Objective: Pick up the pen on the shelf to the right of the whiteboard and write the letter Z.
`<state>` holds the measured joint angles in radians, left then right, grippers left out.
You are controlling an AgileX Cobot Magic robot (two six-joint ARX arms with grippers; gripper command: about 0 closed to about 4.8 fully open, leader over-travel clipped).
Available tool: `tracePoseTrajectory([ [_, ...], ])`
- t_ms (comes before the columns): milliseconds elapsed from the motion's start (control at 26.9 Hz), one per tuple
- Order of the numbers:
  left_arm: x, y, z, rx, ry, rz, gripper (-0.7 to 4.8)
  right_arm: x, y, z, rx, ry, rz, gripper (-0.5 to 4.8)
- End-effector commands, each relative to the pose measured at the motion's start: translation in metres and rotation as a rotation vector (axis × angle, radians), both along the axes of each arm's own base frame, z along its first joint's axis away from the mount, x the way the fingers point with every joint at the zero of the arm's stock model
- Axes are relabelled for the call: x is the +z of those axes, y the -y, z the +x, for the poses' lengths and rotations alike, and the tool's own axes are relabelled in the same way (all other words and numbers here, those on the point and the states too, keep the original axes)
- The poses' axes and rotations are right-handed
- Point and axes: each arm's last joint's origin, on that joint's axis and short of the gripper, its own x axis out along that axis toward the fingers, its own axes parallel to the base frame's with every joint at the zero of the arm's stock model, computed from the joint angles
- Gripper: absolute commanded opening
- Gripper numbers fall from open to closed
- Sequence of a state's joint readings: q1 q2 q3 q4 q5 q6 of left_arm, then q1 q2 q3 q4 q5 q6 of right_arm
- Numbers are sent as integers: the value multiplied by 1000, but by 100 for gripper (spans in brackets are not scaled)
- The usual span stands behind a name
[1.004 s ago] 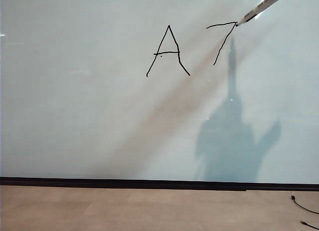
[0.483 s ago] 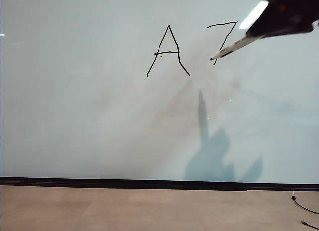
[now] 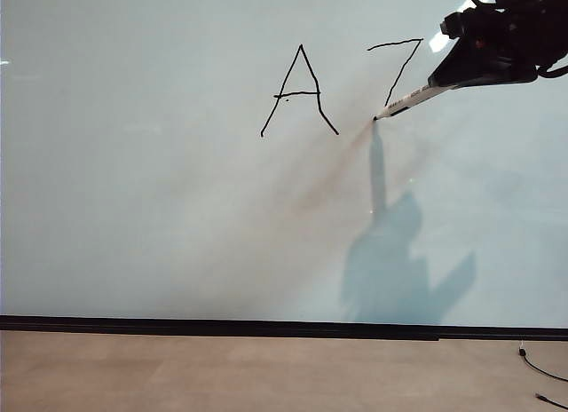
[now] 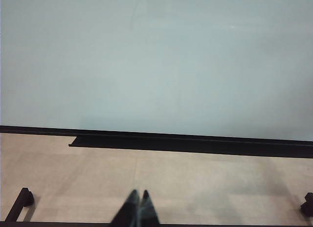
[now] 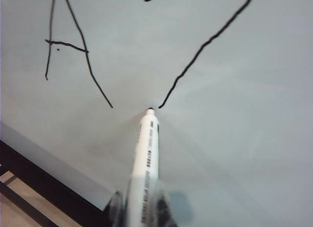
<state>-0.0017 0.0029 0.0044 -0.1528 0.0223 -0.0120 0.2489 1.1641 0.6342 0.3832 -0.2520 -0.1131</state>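
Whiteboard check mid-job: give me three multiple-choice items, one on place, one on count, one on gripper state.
1. Where is the tip of the pen?
A. at the lower end of the diagonal stroke
B. on the crossbar of the letter A
C. on the black strip

2. How many strokes of the letter Z are drawn?
A. one
B. two
C. three

3. What state is the right gripper in?
A. open, empty
B. shut on the pen
C. out of view

Answers:
1 A, the tip sits beside the diagonal's lower end on the whiteboard.
2 B, only top bar and diagonal show.
3 B, its fingers clamp the barrel; the left gripper is shut and low by the table.
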Motion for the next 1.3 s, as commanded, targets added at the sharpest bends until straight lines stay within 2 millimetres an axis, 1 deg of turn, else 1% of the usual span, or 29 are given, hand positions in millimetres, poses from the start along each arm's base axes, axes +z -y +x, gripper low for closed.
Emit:
tracePoseTrajectory([
  [37, 2, 0, 0, -1, 13, 4, -5, 5, 1, 0, -17, 34, 11, -9],
  [335, 2, 0, 0, -1, 13, 4, -5, 6, 2, 1, -79, 37, 4, -9],
  [446, 2, 0, 0, -1, 13, 4, -4, 9, 4, -2, -108, 46, -2, -9],
  [781, 2, 0, 0, -1, 13, 4, -5, 10, 8, -3, -142, 45, -5, -9],
  [1301, 2, 0, 0, -1, 13, 4, -5, 18, 18, -12, -249, 53, -34, -9],
])
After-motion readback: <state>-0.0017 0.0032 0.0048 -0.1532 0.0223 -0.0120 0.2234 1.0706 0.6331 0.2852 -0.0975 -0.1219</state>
